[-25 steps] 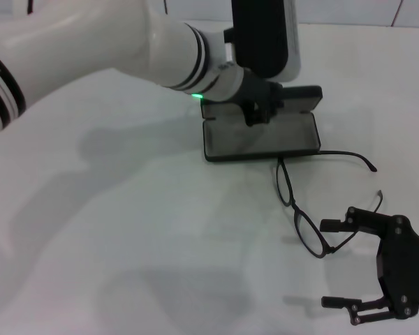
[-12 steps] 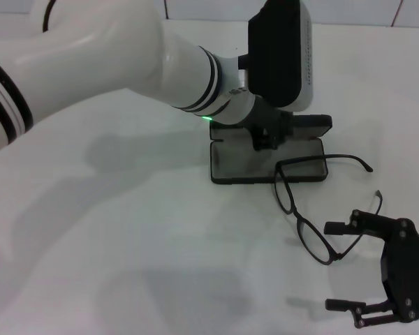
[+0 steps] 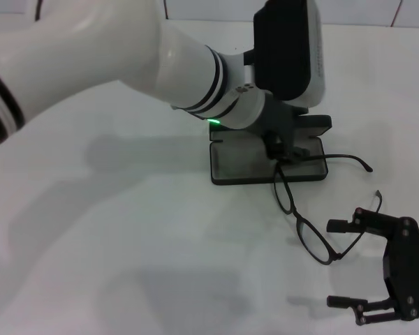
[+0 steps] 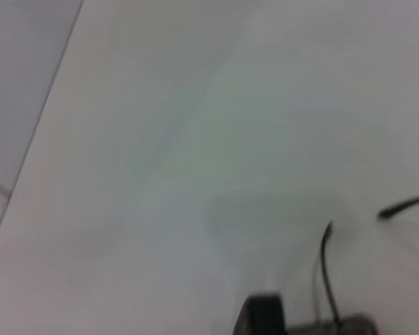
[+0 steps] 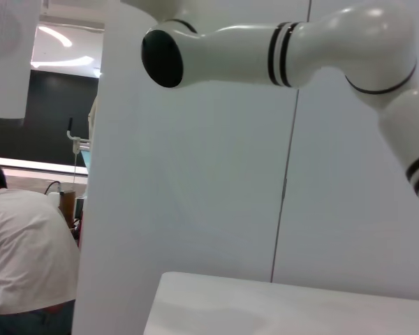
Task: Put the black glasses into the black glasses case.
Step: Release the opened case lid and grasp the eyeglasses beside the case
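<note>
The black glasses (image 3: 295, 213) lie unfolded on the white table, lenses toward me, just in front of the black glasses case (image 3: 241, 166). The case is open, its grey tray flat and its lid upright behind. One temple arm (image 3: 349, 160) runs right along the case's front edge; thin temple arms (image 4: 324, 269) also show in the left wrist view. My left gripper (image 3: 281, 148) hangs low over the tray's front right, right above the glasses' far hinge. My right gripper (image 3: 340, 264) hovers at the front right, open, one fingertip next to the outer lens.
The table (image 3: 126, 237) is bare white apart from the arm shadows. My bulky white left arm (image 3: 126, 63) spans the back left of the head view. The right wrist view faces a wall panel, with a person in a white shirt (image 5: 21, 272) off to the side.
My left gripper has moved from over the case's lid toward the tray's front right, to above the glasses' hinge. The right gripper has stayed put.
</note>
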You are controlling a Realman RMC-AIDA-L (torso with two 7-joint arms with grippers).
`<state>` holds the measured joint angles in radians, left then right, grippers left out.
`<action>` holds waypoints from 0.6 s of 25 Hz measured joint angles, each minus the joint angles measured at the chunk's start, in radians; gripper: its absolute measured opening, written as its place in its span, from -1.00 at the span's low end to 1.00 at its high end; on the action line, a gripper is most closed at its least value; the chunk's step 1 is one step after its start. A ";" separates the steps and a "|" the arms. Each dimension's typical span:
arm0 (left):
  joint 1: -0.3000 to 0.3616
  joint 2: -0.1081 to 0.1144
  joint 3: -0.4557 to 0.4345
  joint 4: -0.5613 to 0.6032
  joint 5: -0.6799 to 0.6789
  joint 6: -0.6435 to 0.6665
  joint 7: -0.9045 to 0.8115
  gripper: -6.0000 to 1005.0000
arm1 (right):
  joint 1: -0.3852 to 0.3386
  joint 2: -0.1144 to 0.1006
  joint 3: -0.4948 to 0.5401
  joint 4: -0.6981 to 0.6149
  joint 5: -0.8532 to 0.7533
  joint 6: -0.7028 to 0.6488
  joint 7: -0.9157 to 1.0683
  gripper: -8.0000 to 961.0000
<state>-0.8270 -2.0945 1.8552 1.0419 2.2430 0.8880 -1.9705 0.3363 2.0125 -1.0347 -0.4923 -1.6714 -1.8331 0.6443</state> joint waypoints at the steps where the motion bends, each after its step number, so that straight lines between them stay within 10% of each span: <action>1: 0.015 0.001 -0.003 0.024 -0.010 0.005 0.008 -0.07 | -0.001 0.000 0.007 0.000 0.001 0.000 0.000 0.82; 9: 0.208 -0.001 -0.067 0.194 -0.257 0.002 0.150 0.32 | 0.010 0.003 0.101 -0.004 0.002 -0.013 0.053 0.82; 15: 0.382 0.000 -0.197 0.126 -0.729 0.007 0.438 0.36 | 0.018 0.001 0.153 -0.144 0.014 -0.014 0.219 0.81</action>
<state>-0.4453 -2.0946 1.6584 1.1680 1.5142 0.8949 -1.5328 0.3541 2.0134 -0.8817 -0.6363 -1.6578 -1.8475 0.8633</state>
